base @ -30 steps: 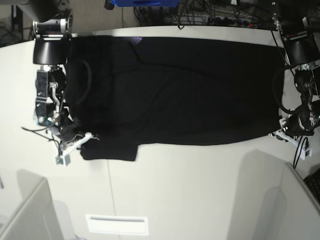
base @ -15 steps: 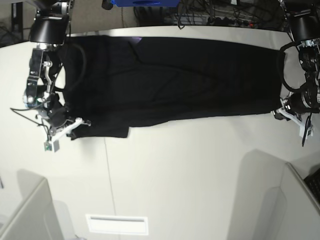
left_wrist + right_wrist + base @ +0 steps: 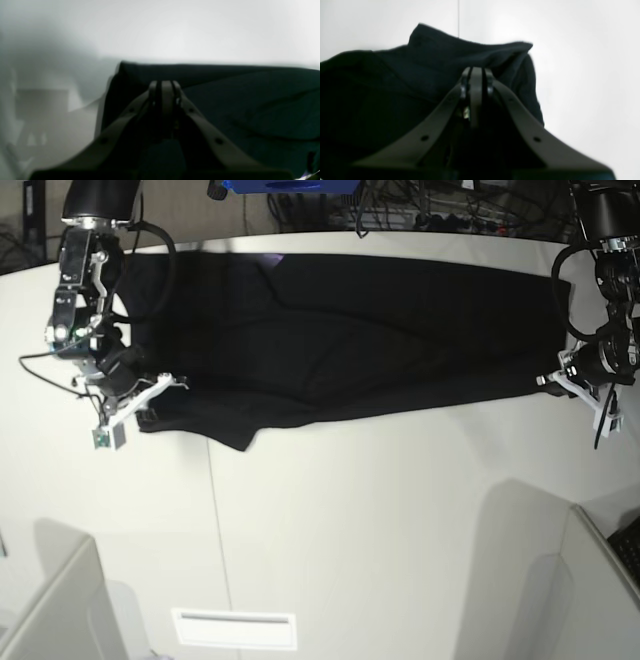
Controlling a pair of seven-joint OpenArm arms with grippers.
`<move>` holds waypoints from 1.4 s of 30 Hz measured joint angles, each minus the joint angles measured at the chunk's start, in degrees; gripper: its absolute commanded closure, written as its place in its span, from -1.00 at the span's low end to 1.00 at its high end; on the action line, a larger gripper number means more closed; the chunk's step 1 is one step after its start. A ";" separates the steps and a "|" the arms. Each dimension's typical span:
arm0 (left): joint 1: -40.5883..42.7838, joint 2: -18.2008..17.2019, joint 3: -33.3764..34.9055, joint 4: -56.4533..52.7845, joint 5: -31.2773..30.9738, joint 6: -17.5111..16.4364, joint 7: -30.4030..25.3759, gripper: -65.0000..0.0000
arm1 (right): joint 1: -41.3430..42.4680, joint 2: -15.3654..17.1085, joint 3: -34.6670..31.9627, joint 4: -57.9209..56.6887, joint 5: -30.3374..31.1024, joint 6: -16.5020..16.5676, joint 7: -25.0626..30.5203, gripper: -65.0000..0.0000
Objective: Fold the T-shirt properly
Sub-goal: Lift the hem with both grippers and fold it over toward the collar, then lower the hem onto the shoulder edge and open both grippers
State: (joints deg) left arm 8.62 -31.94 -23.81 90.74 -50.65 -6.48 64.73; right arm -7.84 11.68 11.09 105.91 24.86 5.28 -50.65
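The T-shirt (image 3: 350,330) lies plain black side up, stretched across the far half of the white table (image 3: 380,520). My right gripper (image 3: 152,394) sits at its near corner on the base view's left. In the right wrist view the gripper (image 3: 476,72) is shut on a bunched edge of the T-shirt (image 3: 370,87). My left gripper (image 3: 552,380) is at the near corner on the base view's right. The left wrist view shows that gripper (image 3: 163,85) shut on the edge of the T-shirt (image 3: 250,100), lifted well off the table.
Grey partition panels stand at the near left (image 3: 50,610) and near right (image 3: 590,580) corners. A white label plate (image 3: 235,628) lies on the table near the front. Cables and a blue object (image 3: 290,185) sit behind the far edge.
Both grippers have moved toward the table's far edge, drawing the shirt's near edge with them. The black cloth now covers a narrower band, and the sleeve flap at the left has pulled back.
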 measured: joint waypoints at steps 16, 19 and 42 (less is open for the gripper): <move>1.57 -4.09 0.00 0.00 -0.24 0.00 -0.15 1.00 | -10.40 0.02 0.00 7.76 0.22 -1.84 0.04 1.00; 2.05 -4.17 0.00 0.04 -0.26 0.00 -0.33 1.00 | -12.11 -0.13 0.79 7.78 0.46 -1.84 0.13 1.00; 10.73 -5.07 0.22 4.15 -0.24 -0.02 -0.44 1.00 | -20.00 -0.66 4.83 8.83 6.73 -1.84 0.09 1.00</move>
State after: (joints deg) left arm 19.35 -37.01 -23.59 94.89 -50.89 -6.50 64.29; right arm -27.83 11.03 15.92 114.74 31.59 3.44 -50.57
